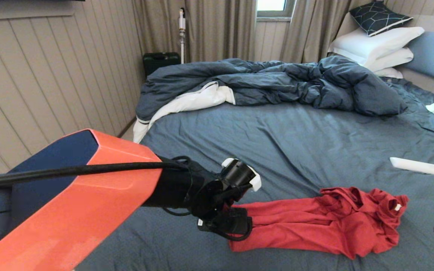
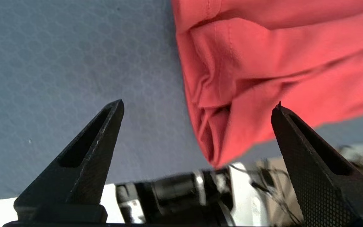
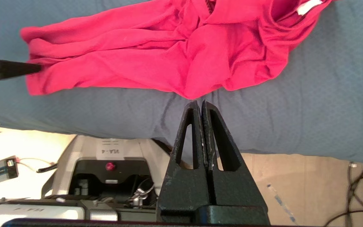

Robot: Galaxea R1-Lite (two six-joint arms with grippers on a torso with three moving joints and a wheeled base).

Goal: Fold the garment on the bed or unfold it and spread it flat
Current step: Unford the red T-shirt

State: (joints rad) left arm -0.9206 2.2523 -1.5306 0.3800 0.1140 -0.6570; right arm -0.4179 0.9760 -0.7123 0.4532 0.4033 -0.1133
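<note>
The garment point(image 1: 322, 222) is a red T-shirt lying bunched and stretched sideways on the bed point(image 1: 296, 143), near its front edge. A small white neck label point(image 1: 397, 207) shows at its right end. My left gripper point(image 1: 236, 226) hovers over the garment's left end. In the left wrist view that gripper point(image 2: 198, 105) is open wide, with the folded hem of the garment point(image 2: 263, 63) lying between and beyond the fingers, not clamped. My right gripper point(image 3: 200, 102) is shut and empty, just short of the near edge of the garment point(image 3: 156, 56).
A rumpled dark blue duvet point(image 1: 277, 82) covers the far part of the bed. White pillows point(image 1: 379, 41) and a dark cushion point(image 1: 377, 17) are stacked at the back right. A flat white object point(image 1: 418, 166) lies on the sheet beyond the garment. The robot base point(image 3: 112, 170) stands by the bed edge.
</note>
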